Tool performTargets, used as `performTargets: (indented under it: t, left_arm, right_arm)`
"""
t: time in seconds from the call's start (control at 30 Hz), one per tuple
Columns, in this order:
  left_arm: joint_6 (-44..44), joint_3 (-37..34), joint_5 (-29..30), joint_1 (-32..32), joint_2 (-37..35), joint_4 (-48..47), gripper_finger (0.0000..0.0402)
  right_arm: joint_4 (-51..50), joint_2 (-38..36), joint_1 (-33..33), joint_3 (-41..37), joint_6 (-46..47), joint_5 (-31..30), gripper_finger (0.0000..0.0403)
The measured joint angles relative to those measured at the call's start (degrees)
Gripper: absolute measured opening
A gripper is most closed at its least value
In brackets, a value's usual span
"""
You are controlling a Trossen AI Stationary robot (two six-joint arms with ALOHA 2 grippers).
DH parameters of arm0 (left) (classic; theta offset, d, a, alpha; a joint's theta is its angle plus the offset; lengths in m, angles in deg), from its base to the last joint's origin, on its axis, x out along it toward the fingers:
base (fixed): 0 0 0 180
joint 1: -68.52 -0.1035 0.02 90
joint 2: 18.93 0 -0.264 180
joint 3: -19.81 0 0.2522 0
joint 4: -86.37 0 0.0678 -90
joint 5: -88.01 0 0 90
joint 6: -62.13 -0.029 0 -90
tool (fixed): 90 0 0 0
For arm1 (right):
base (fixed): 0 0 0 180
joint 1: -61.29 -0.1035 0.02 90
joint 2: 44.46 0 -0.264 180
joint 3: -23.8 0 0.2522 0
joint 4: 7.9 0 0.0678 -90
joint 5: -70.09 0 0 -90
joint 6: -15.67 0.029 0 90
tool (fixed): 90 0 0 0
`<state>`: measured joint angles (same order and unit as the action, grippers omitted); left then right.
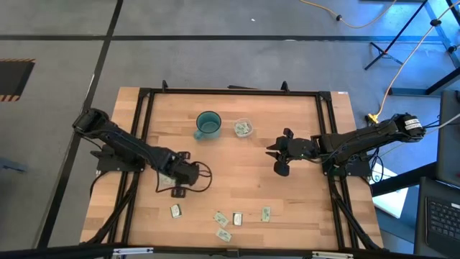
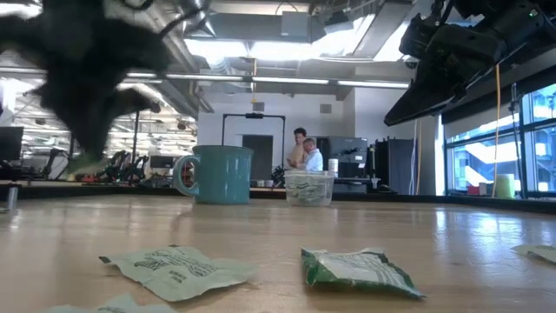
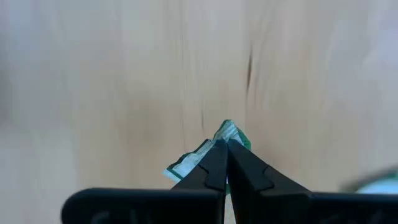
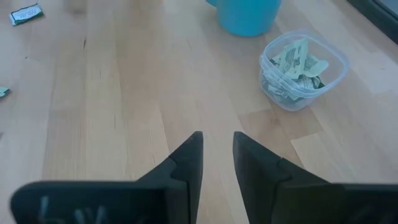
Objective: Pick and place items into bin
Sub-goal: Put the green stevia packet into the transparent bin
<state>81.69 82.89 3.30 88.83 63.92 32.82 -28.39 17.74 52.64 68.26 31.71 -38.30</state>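
Observation:
My left gripper is over the table's near left part, shut on a pale green packet. In the low view it is a dark blur with the packet below it. My right gripper is open and empty, right of the middle; its wrist view looks toward the clear cup, which stands on its base and holds several packets. Several more packets lie flat near the front edge. My left gripper pinches the pale green packet between its two fingers, coming from above and pointing down. One crumpled end sticks out past the fingertips and an edge shows to one side. In the low view the packet hangs below the fingers, clear of the table.
A teal mug stands just left of the clear cup at the table's far middle. Two packets lie close in the low view. Black frame rails run along the table's sides. People stand in the room beyond the table.

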Motion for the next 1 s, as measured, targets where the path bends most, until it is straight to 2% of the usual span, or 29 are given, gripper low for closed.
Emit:
performTargets:
  t: [0.3, 0.4, 0.5, 0.63, 1.0]
  left_arm:
    - [-14.62, 14.99, 8.67, -9.50, -0.31, 12.06, 0.0003]
    - [-21.00, 18.03, 8.02, -14.48, -0.09, 14.47, 0.0003]
    - [-26.11, 20.27, 4.87, -19.68, 1.62, 16.87, 0.0003]
    - [-30.82, 23.33, 0.54, -25.49, 6.46, 19.39, 0.0003]
    - [-38.73, 32.34, 0.06, -35.67, 24.82, 19.43, 0.0003]
  right_arm:
    - [0.20, 0.00, 0.01, 0.00, -0.17, 0.00, 0.0092]
    - [0.22, 0.00, 0.00, 0.00, -0.12, 0.00, 0.0092]
    - [0.42, 0.00, 0.02, 0.00, -0.12, 0.00, 0.0092]
    - [1.37, 0.02, 0.00, 0.00, -0.61, 0.00, 0.0092]
    - [1.40, 0.02, 0.00, 0.01, -1.34, 0.00, 0.0092]
